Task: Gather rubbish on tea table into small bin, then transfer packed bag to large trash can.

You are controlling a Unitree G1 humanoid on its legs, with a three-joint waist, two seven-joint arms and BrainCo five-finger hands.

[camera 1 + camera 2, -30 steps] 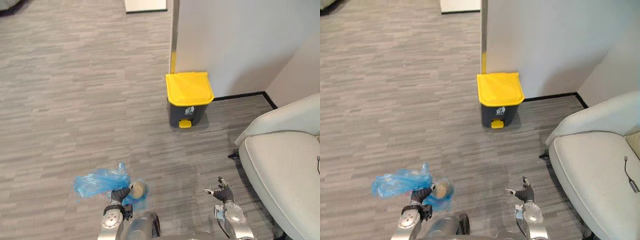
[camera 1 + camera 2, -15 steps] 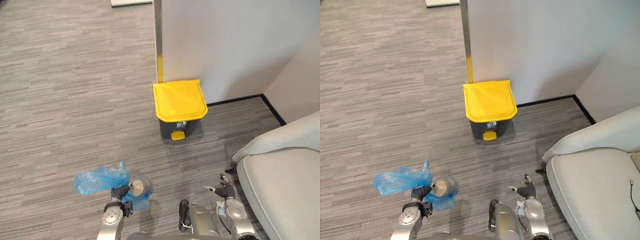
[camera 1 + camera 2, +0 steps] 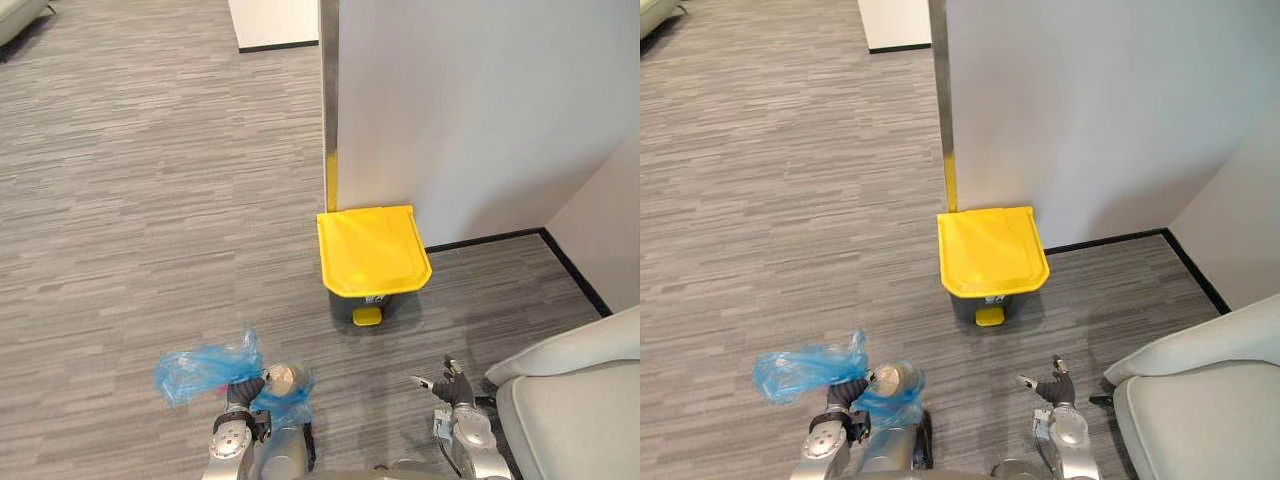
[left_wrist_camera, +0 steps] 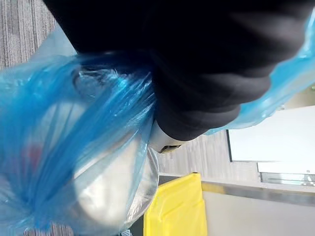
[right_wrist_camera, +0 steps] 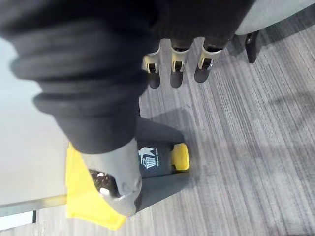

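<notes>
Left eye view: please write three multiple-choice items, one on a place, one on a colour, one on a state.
1. Where does the pedal bin stand?
A. against the white wall
B. on a table
C. in open floor
2. What colour is its lid?
A. green
B. yellow
C. red
3. What is the left hand doing?
A. hanging open
B. pressing the pedal
C. gripping the blue bag
Answers: A, it stands at the wall's foot; B, the lid is yellow; C, its fingers curl round the bag.
</notes>
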